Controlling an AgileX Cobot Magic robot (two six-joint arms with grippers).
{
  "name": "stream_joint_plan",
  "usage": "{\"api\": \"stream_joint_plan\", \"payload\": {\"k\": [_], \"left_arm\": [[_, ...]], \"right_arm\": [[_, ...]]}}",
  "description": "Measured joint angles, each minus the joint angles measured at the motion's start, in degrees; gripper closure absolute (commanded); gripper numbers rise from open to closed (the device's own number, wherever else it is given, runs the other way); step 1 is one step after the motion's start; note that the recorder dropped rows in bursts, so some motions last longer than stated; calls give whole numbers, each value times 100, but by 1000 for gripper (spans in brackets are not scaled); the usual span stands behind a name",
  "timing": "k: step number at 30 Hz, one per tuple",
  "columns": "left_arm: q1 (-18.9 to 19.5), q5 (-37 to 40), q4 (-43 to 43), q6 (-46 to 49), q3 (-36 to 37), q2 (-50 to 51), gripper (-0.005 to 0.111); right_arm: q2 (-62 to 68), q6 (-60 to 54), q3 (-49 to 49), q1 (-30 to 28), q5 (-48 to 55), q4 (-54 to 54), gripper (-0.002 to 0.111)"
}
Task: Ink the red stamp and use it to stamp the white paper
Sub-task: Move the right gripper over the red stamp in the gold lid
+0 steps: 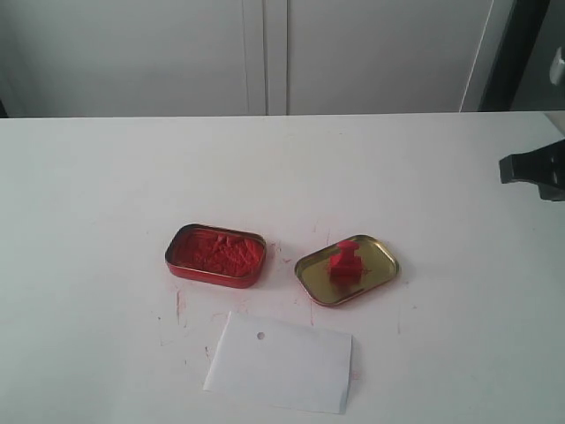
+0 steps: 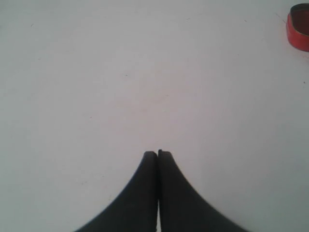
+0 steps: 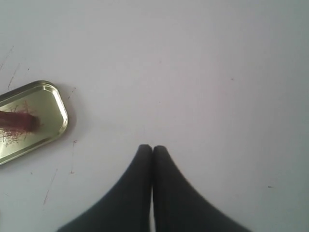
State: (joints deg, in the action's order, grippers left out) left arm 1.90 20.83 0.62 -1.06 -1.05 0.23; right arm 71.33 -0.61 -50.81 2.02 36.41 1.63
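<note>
1. Exterior view: the stamp (image 1: 344, 263) stands upright in the gold lid (image 1: 378, 256), just right of the tin (image 1: 212, 276) of red paste. The paper (image 1: 281, 362) lies in front of both, near but not touching. The right arm (image 1: 534, 170) shows only at the right edge, well apart from the stamp; the left arm is not in view.
2. Same view, likely risks:
   - The stamp is tiny with a short knob, so an off-centre pinch could tip it or squirt it out.
   - The lid looks light and may slide on the table (image 1: 106, 194) if nudged.
   - The paste looks crumbly, so too hard a press might load clumps and blot the print.
   - The paper is loose, so it could shift or lift with a sticky stamp.
   - Red smears mark the table beside it, and a stamp dragged low could add more.
3. Left wrist view: the left gripper (image 2: 158, 153) has its fingers pressed together and holds nothing, over bare table. Only a corner of the tin (image 2: 299, 29) shows. It is not steadying the paper or the tin, so both are free to move.
4. Right wrist view: the right gripper (image 3: 152, 148) is likewise closed and empty. The lid (image 3: 48, 104) lies off to one side, and the stamp (image 3: 19, 121) is cut by the frame edge. The fingers must part before descending, or they would knock the stamp over. With the stamp partly out of frame, alignment could be misjudged.
</note>
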Motion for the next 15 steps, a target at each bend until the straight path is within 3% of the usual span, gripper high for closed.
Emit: {"api": "stream_joint_plan", "payload": {"k": [8, 15], "left_arm": [[0, 0, 0, 0, 0, 0, 107], [0, 0, 0, 0, 0, 0, 107]], "right_arm": [[936, -143, -701, 0, 250, 63, 108], [1848, -784, -1398, 24, 655, 796, 108]]}}
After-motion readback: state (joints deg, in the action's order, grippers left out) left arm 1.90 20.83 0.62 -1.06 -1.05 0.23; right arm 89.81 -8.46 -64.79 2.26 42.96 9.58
